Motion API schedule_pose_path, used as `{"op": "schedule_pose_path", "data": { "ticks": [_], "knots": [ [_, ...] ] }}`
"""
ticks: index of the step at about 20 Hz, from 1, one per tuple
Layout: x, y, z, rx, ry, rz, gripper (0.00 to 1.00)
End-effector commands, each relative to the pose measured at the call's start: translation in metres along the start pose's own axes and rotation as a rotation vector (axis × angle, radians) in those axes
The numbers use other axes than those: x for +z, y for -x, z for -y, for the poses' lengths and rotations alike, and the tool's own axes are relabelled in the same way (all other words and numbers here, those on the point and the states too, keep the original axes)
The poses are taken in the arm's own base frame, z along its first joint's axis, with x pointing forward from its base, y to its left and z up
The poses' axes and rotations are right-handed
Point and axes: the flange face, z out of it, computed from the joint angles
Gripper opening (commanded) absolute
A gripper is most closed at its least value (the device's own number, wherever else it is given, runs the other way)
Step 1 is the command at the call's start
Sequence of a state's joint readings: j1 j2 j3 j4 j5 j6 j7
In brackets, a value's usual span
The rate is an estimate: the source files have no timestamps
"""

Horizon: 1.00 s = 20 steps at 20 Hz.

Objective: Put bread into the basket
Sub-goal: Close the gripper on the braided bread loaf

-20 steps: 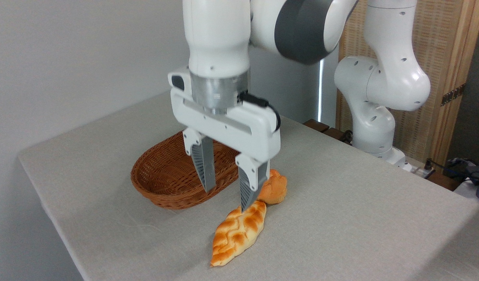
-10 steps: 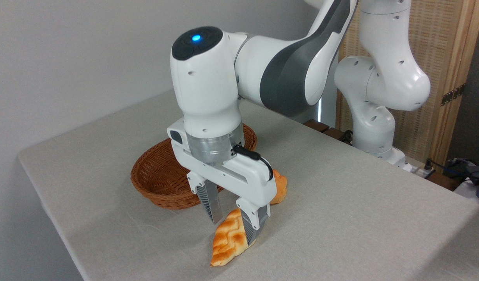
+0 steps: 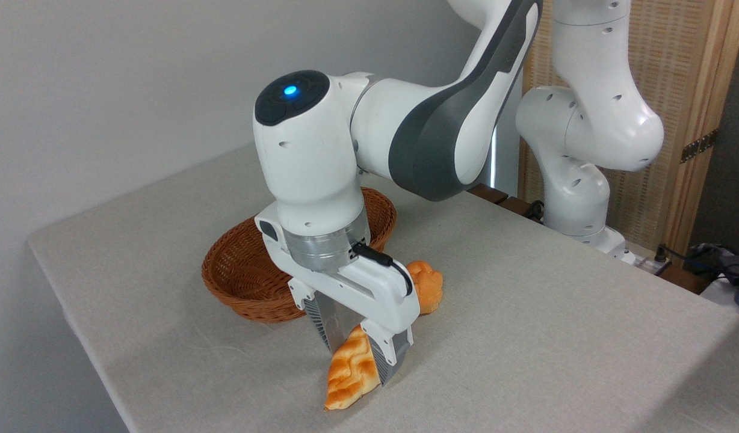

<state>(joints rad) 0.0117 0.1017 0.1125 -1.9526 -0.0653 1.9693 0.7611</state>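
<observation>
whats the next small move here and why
Probably close the gripper on the bread. Its fingers sit low on either side of the braided loaf, which lies on the table, and they do not look clamped yet. The basket beside it holds nothing visible, so a grip comes before any lift toward it.

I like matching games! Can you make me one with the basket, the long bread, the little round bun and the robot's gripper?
Things:
1. basket
2. bread
3. bun
4. gripper

Descriptions:
A. small, orange, on the table right of the basket
B. white with grey fingers, lowered over the loaf
C. brown, woven, nothing seen inside
D. golden, braided, between two fingers

Pairs: 1-C, 2-D, 3-A, 4-B
</observation>
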Motion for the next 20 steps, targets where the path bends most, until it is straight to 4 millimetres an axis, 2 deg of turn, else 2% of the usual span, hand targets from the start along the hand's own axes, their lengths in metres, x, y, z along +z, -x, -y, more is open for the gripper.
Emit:
{"op": "schedule_pose_path", "data": {
  "ticks": [1,12,20],
  "knots": [
    [0.0012,-0.0036,0.0009,0.006,-0.019,0.000,1.00],
    [-0.0075,-0.0068,-0.0016,-0.025,0.010,-0.050,1.00],
    [0.0012,-0.0093,-0.0031,-0.006,0.015,-0.031,1.00]
  ]
}}
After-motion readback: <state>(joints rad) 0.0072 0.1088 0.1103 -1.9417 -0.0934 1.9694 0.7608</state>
